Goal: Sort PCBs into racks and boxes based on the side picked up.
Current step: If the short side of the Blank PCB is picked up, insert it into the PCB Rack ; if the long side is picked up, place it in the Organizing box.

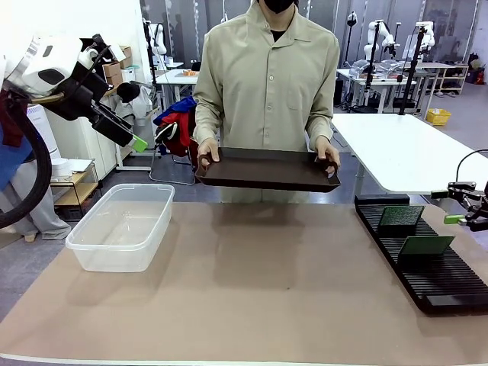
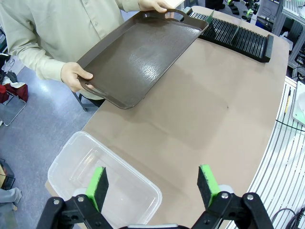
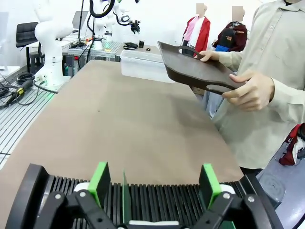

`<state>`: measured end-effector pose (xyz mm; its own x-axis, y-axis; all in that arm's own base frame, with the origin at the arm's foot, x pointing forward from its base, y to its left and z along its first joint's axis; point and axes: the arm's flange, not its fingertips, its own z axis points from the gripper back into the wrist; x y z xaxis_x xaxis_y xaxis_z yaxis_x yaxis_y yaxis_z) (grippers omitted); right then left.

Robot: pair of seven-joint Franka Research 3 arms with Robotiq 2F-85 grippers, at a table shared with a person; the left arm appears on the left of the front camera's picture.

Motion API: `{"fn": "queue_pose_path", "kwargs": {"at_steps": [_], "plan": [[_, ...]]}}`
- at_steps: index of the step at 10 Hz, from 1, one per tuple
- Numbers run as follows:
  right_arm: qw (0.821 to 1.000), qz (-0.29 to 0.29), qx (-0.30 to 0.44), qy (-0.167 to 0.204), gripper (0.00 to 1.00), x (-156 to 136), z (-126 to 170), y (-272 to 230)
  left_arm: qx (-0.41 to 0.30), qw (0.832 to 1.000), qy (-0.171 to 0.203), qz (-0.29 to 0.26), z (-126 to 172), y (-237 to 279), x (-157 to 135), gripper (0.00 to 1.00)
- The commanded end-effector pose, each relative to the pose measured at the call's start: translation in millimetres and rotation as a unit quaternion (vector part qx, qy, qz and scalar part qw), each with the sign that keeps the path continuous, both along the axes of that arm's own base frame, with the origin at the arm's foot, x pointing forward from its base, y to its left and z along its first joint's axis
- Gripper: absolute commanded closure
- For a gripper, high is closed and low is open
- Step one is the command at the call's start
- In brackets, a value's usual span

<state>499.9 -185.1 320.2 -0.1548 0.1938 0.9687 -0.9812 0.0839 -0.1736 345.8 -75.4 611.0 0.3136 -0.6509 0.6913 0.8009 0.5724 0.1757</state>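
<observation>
From the front camera I see both circuit boards standing in the black slotted rack [image 1: 427, 255] at the table's right end: the darker board [image 1: 399, 219] near the rack's far end, the lighter green board [image 1: 425, 245] just this side of it, both leaning in their slots. My right gripper [image 1: 457, 207] hovers just beyond the rack's right edge, its fingers spread wide and holding nothing. Through the right wrist camera I look down between those green pads [image 3: 99, 179] at the rack's slots [image 3: 157, 202], with one board [image 3: 125, 196] edge-on, upright in a slot between the fingers but touching neither.

My left gripper [image 1: 139, 142] is raised high over the table's left side, above the clear plastic tub [image 1: 122, 226]. In the left wrist camera its green-padded fingers [image 2: 98, 185] stand wide apart, gripping nothing, with the tub [image 2: 109, 183] directly below; I see nothing inside it.

Across the table the person holds a dark brown handled tray [image 1: 267, 169] level above the far edge, one hand [image 1: 208, 155] on each handle. The tray's surface [image 2: 138, 59] looks bare in the left wrist camera.
</observation>
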Motion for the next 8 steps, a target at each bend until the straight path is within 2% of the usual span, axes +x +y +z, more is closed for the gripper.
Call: {"fn": "queue_pose_path", "kwargs": {"at_steps": [1,2,3,4,5,7,8], "plan": [[1.000,0.013,-0.004,0.000,0.00,0.4,0.7,-2.0,-0.002,1.000,0.004,-0.001,-0.5,2.2,1.0,0.00],[1.000,0.000,0.000,0.000,0.00,0.0,0.0,0.0,-0.002,1.000,0.004,-0.001,-0.5,2.2,1.0,0.00],[1.000,-0.004,0.003,-0.003,0.00,-8.3,11.1,9.9,-0.002,1.000,0.004,-0.001,-0.5,2.2,1.0,0.00],[0.999,-0.044,0.001,-0.015,0.00,-17.6,32.6,24.9,-0.002,1.000,0.004,-0.001,-0.5,2.2,1.0,0.00],[0.998,-0.056,-0.002,-0.015,0.00,-29.5,51.6,40.9,-0.002,1.000,0.004,-0.001,-0.5,2.2,1.0,0.00],[0.992,-0.106,-0.061,0.006,0.00,-53.8,97.3,63.8,-0.002,1.000,0.004,-0.001,-0.5,2.2,1.0,0.00],[0.991,-0.098,-0.084,0.027,0.00,-65.5,119.9,73.7,-0.002,1.000,0.004,-0.001,-0.5,2.2,1.0,0.00]]}}
